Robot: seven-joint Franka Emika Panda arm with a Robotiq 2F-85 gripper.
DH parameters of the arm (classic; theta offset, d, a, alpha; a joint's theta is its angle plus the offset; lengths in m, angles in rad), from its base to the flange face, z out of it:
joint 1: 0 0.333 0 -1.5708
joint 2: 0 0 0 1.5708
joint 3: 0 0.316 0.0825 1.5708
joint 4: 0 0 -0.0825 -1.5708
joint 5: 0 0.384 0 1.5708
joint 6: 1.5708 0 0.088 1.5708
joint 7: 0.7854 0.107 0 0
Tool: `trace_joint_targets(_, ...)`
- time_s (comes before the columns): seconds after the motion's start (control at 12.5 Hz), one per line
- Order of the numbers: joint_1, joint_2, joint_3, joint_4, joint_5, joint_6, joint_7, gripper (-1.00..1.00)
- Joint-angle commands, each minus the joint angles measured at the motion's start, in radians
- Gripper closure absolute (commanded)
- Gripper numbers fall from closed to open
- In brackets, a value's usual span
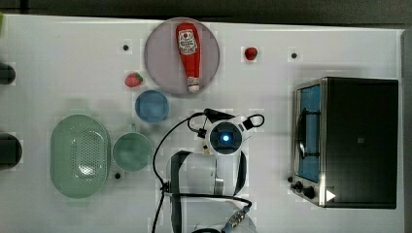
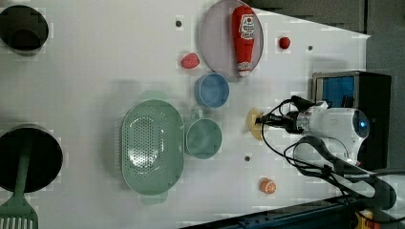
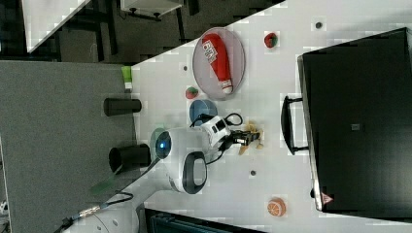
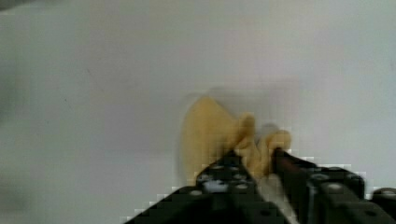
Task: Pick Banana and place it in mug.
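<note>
A: Nearest the wrist camera, the gripper (image 4: pixel 259 161) is closing its two dark fingers (image 4: pixel 224 170) on the banana (image 4: pixel 219 135), which is bunching up pale yellow between them and looking pinched near one end.

B: Is the banana lying on the table (image 1: pixel 73 63) or hanging clear?

A: In the left view it is sitting at the gripper's (image 2: pixel 267 121) tip at about nine o'clock from the wrist; it is still lying on the table. The mug (image 2: pixel 204 138) is sitting further toward nine o'clock, just beside the green basket (image 2: pixel 153 145).

B: So what is risking failure?

A: An off-centre pinch probably is: the curved, tapering fruit could be swinging or slipping out during the carry. The blue cup (image 2: pixel 211 89) is standing near the mug at about one o'clock, so a drifting release could be landing there, or on the mug's rim.
</note>
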Motion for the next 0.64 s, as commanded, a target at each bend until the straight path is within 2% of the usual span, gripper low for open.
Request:
trace_joint_targets(0.08,-0.004,-0.074,0.002,-0.016,-0.002,-0.003,-0.032,0.45)
trace_joint_targets(0.24,-0.004,-0.159,-0.003,-0.016,-0.002,-0.075,-0.032,0.45)
trace_joint_targets(0.64,-0.003,-0.451,-0.006,0.027,0.0,-0.415,-0.032,0.45)
